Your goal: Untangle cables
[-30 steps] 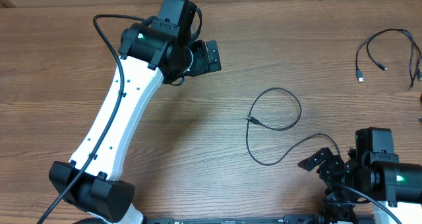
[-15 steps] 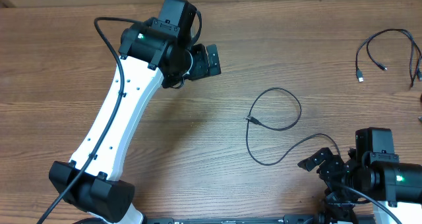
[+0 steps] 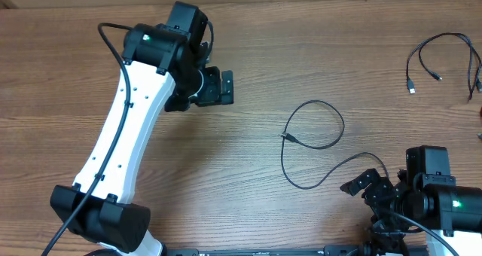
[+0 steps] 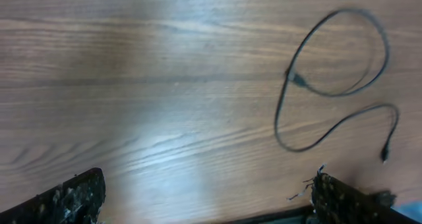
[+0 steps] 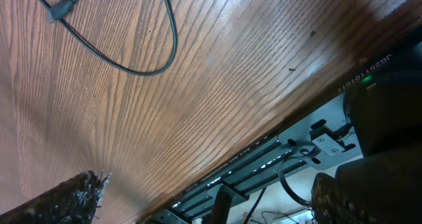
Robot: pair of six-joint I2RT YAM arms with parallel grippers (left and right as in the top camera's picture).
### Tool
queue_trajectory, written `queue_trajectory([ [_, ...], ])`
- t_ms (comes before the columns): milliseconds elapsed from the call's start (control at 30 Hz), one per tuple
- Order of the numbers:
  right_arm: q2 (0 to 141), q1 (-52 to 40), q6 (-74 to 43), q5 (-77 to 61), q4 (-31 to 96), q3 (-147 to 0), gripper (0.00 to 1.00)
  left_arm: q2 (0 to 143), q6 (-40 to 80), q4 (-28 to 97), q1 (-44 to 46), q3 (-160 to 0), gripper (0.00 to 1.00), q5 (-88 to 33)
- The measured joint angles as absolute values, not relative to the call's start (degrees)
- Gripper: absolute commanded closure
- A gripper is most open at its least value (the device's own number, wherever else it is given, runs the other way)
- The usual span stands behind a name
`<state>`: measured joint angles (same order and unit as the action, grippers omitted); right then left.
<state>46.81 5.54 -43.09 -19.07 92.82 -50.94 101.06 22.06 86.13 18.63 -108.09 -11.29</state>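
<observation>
One thin black cable (image 3: pixel 312 139) lies loose in a loop at the table's middle right, a small plug (image 3: pixel 288 138) on its inner end. More thin black cables (image 3: pixel 443 56) lie at the far right edge, one with a silvery tip (image 3: pixel 411 86). My left gripper (image 3: pixel 224 87) hangs open over bare wood, well left of the loop. In the left wrist view the looped cable (image 4: pixel 336 85) is at the upper right, away from the fingers (image 4: pixel 76 196). My right gripper (image 3: pixel 366 190) stands open at the near right edge; in its wrist view the cable (image 5: pixel 135 62) curves past.
The table's front edge (image 5: pixel 277 122) runs diagonally through the right wrist view, with a metal frame (image 5: pixel 264 168) and wiring below it. A thick black arm cable (image 3: pixel 113 49) loops off the left arm. Plain wood (image 3: pixel 226 158) surrounds the loop.
The left arm has swung left and a little nearer, carrying its open gripper away from the looped cable. The right arm and the cables have not moved.
</observation>
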Motion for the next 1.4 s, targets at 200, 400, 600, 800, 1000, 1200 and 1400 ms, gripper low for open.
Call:
queue_trajectory([
  [200, 46.8, 5.5, -43.1, -19.0, 92.8, -50.9, 0.00, 93.9, 19.3, 87.9, 18.2, -108.0, 0.00, -9.9],
  [400, 46.8, 5.5, -43.1, -19.0, 92.8, -50.9, 0.00, 79.9, 19.1, 88.8, 18.2, -108.0, 0.00, -7.7],
  [600, 46.8, 5.5, -43.1, -19.0, 92.8, -50.9, 0.00, 70.1, 21.5, 89.4, 18.2, -105.5, 0.00, -4.4],
  [800, 46.8, 5.5, -43.1, -19.1, 92.8, -50.9, 0.00, 58.5, 28.0, 87.4, 18.2, -92.1, 0.00, -1.2],
  [1000, 46.8, 5.5, -43.1, -19.0, 92.8, -50.9, 0.00, 46.5, 34.0, 83.5, 18.2, -75.9, 0.00, -0.8],
  [1200, 46.8, 5.5, -43.1, -19.1, 92.8, -50.9, 0.00, 43.4, 38.7, 82.3, 18.2, -67.2, 0.01, -2.6],
  [1400, 46.8, 5.5, -43.1, -19.1, 92.8, -50.9, 0.00, 43.4, 40.6, 78.0, 18.2, -63.7, 0.00, -6.0],
])
